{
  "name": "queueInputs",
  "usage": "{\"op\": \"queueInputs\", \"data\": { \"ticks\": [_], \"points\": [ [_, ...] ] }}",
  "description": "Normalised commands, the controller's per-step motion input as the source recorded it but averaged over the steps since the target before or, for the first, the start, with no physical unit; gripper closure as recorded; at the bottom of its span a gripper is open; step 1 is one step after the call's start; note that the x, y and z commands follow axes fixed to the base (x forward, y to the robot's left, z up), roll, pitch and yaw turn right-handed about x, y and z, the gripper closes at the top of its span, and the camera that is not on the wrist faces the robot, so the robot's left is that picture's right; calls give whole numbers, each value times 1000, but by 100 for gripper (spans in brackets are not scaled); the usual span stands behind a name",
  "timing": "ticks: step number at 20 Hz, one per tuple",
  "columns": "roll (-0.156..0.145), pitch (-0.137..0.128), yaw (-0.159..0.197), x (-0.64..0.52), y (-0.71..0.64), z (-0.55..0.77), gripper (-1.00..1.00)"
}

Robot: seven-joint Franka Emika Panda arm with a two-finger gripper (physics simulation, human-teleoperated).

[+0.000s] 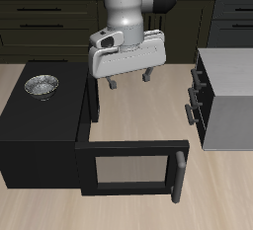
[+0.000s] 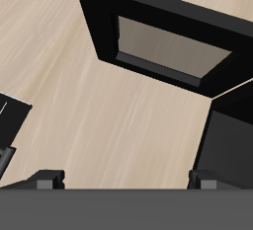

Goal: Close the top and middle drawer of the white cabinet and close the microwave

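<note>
Currently, door: the microwave (image 1: 40, 135) stands near the counter's front edge, and its door (image 1: 128, 167) is swung wide open, edge-on to the box, its long axis running along the front edge; the bar handle (image 1: 180, 175) sits at the free end.
Door in wrist view: the door (image 2: 163, 41) with its grey window is seen below the end effector, with bare counter between them.
Drawers: the top drawer (image 1: 201, 76) and middle drawer (image 1: 196, 108) of the cabinet (image 1: 232, 101) are seen shut, their dark handles facing the microwave.
Key relation: the end effector (image 1: 131, 76) hangs above the counter (image 1: 138, 115) between microwave and cabinet, farther back than the open door; the door lies toward the front edge from it, the drawers to its side.
End effector: the fingers are spread apart and nothing is held.
Judgement: only the microwave door is still to be closed, by a plain push; the door's free end would have to be swept back toward the box.
Other things: a metal bowl (image 1: 42, 85) rests on the microwave's top, clear of the likely paths.
Obstacles: none are seen between end effector and door or drawers.
</note>
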Motion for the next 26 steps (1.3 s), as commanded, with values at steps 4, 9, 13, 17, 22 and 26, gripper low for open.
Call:
{"op": "queueInputs", "data": {
  "ticks": [4, 9, 13, 17, 22, 26],
  "points": [
    [-12, -73, -46, -18, -7, 240, -100],
    [-23, -5, -22, 10, -55, 112, -100],
    [-28, -38, -58, 17, -53, 192, -100],
    [-30, -35, -26, 68, -84, 125, -100],
    [-30, -16, -21, 133, -90, 112, -100],
    [-26, -51, -41, 152, -65, 308, -100]
  ]
}}
